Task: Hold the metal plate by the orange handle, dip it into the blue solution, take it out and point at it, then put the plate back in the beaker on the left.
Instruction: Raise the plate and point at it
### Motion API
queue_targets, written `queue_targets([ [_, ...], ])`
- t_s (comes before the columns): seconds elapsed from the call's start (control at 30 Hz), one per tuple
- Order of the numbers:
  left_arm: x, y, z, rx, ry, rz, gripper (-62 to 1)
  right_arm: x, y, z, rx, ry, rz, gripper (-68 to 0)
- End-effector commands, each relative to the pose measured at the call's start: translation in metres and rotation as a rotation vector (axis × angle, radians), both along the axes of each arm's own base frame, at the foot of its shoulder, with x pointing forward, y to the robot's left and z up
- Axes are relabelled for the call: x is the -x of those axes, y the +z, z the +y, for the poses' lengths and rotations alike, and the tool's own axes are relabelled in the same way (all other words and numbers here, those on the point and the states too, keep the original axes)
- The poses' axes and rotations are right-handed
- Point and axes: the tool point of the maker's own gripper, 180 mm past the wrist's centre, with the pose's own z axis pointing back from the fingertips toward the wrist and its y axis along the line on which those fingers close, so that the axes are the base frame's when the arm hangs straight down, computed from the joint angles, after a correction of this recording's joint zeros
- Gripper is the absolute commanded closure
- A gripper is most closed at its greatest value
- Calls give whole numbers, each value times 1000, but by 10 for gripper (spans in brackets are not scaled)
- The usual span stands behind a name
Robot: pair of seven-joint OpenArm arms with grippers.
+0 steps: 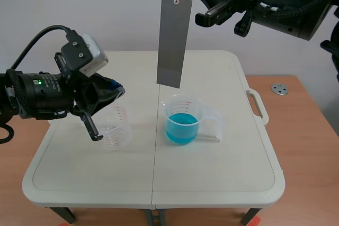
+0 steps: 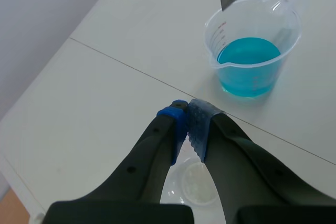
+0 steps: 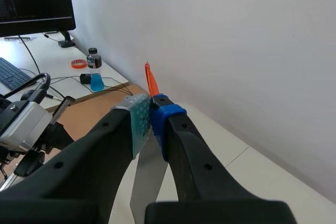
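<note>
The right pincer [image 3: 151, 109] is clenched on the orange handle [image 3: 151, 81], the plate [image 1: 174, 41] hanging below it just above the blue solution [image 1: 181, 126]; the left pincer [image 2: 188, 115], clenched on nothing, hovers over the empty beaker [image 1: 116, 128].

We hold our left arm [image 1: 37, 91] low and level, reaching in from the side. The left gripper [image 2: 188, 116] points to the right, its two pads pressed together with nothing between them. Our right arm [image 1: 286, 3] is raised high across the top, and the right gripper [image 3: 151, 107] has its fingers clamped on a thin orange handle [image 3: 151, 81].
</note>
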Motion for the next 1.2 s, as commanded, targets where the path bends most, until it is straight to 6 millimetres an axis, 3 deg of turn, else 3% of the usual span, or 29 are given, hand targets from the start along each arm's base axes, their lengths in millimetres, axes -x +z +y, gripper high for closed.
queue_targets([
  [0.0, -6, 12, -6, 23, -3, -36, -12, 2, 14, -2, -20, 8, -44, -13],
  [0.3, -13, 20, -23, 34, -11, -73, -12, 2, 14, -2, -19, 8, -43, -13],
  [0.83, -13, 20, -23, 34, -12, -73, -12, 2, 13, -1, -15, 8, -40, -13],
  [0.97, -9, 14, -17, 29, 2, -66, -12, 2, 13, -1, -15, 8, -39, -13],
  [1.17, 10, 7, 13, 19, 70, -77, -12, 2, 13, -1, -15, 8, -39, -13],
])
